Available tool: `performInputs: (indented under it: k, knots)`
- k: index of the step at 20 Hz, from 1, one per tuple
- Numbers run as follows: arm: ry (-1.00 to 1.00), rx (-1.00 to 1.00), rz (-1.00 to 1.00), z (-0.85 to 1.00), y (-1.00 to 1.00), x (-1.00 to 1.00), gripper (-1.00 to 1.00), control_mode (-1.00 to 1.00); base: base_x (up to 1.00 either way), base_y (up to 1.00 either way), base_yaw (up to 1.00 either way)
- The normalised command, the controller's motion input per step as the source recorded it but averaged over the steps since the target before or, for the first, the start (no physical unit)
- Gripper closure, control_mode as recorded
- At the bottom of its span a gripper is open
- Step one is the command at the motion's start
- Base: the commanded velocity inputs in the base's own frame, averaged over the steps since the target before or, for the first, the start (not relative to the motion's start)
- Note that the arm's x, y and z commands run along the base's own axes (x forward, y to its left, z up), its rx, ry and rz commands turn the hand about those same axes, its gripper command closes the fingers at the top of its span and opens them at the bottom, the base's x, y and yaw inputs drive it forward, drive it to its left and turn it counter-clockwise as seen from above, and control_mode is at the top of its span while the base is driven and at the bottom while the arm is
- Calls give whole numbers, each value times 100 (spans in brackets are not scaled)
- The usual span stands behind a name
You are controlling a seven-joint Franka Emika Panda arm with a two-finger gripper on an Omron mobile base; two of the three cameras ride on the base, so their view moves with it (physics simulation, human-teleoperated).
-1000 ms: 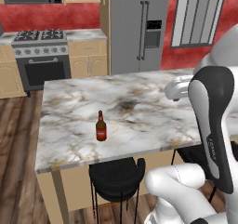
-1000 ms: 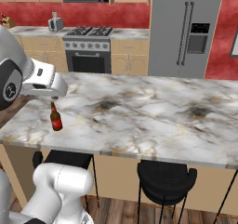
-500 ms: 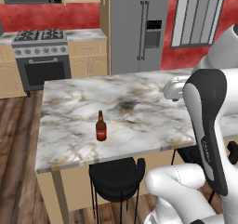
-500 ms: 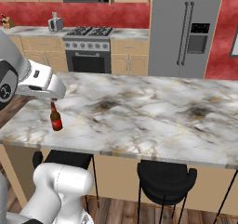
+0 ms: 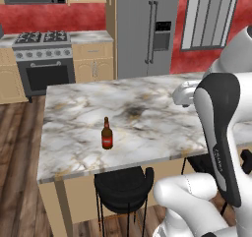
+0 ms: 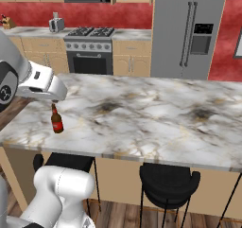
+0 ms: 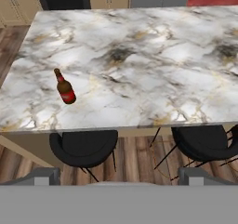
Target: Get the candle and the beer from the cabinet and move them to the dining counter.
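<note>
Fingers [image 7: 49, 176] stand wide apart with nothing between them, pulled back off the near edge of the dining counter [image 7: 139, 46] and looking down on it. Up and left of the fingers, the beer [image 7: 65, 88] stands upright on the marble, well clear of them, so that half looks done. No candle on the counter; by the look of it, it's still to fetch.

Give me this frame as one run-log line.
beer: upright on dining counter, near its edge | candle: none on counter | hand: open, holding nothing, apart from beer | stools: tucked under counter
</note>
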Motion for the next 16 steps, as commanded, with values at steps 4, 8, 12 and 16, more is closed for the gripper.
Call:
performInputs:
  k: [4, 8, 12, 16]
  knots:
    - [0, 0, 0, 0, 0, 0, -100, 100, 0, 0, 0]
    - [0, 0, 0, 0, 0, 0, -100, 100, -21, 15, 0]
    - [0, 0, 0, 0, 0, 0, -100, 100, -38, 88, 0]
    - [0, 0, 0, 0, 0, 0, -100, 100, -29, 100, 0]
